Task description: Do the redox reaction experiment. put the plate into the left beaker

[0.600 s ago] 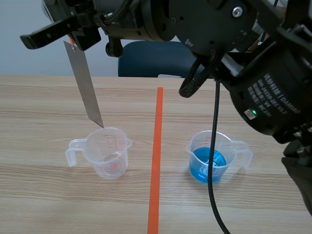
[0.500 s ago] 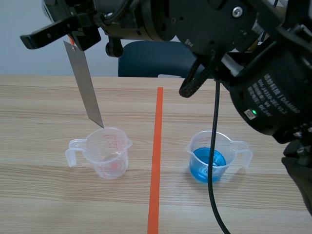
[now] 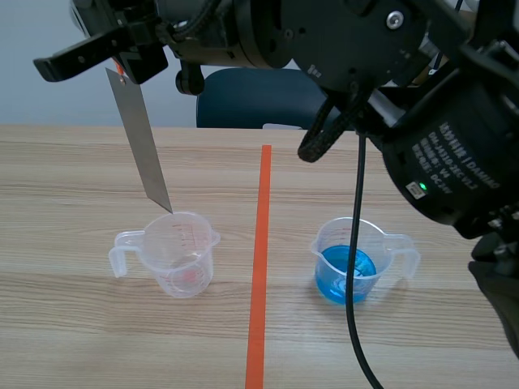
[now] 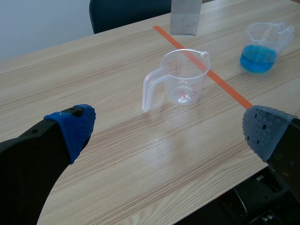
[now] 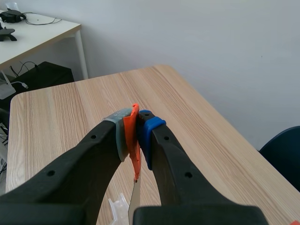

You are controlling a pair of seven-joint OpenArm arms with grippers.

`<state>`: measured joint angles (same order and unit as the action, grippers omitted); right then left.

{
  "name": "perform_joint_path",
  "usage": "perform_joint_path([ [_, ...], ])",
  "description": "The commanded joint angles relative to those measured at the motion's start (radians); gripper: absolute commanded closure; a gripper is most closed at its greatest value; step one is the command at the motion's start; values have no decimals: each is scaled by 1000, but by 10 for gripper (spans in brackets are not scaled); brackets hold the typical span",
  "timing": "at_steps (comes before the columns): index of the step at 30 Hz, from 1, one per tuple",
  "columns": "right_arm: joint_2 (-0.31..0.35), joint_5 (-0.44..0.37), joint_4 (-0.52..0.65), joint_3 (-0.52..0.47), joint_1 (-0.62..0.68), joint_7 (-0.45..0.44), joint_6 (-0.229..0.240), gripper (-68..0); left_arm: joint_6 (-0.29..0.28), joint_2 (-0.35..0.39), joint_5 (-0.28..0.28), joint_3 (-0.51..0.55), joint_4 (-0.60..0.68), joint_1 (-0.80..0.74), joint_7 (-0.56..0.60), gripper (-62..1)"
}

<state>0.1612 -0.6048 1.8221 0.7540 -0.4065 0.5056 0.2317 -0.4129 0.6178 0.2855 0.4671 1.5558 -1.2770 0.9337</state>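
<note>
Metal plate (image 3: 142,142): we are clamping it in right pincer (image 5: 134,136), tip hanging below near clear beaker (image 3: 180,253); left pincer (image 4: 168,129) gaping.

plate (image 4: 186,18): upper end cut off | left beaker (image 5: 118,206): mostly hidden under right hand (image 5: 133,132), perhaps handle showing

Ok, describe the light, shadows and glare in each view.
Scene view: soft even light, faint shadows under the clear cup and the blue-filled cup; the plate looks flat grey, no glare. Left wrist view: a pale sheen on the table ahead of the open left pincer. Right wrist view: the right pincer, shut on the plate, is dark against the light wooden table top.
</note>
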Motion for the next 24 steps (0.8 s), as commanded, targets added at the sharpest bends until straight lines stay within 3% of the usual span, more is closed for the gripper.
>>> perform_joint_path([
  [1, 2, 0, 4, -9, -20, -15, 0, 0, -1, -3, 10, 6, 14, -2, 19, -623],
  [24, 3, 29, -19, -8, -3, -50, 0, 0, 0, -3, 10, 6, 14, -3, 15, -623],
])
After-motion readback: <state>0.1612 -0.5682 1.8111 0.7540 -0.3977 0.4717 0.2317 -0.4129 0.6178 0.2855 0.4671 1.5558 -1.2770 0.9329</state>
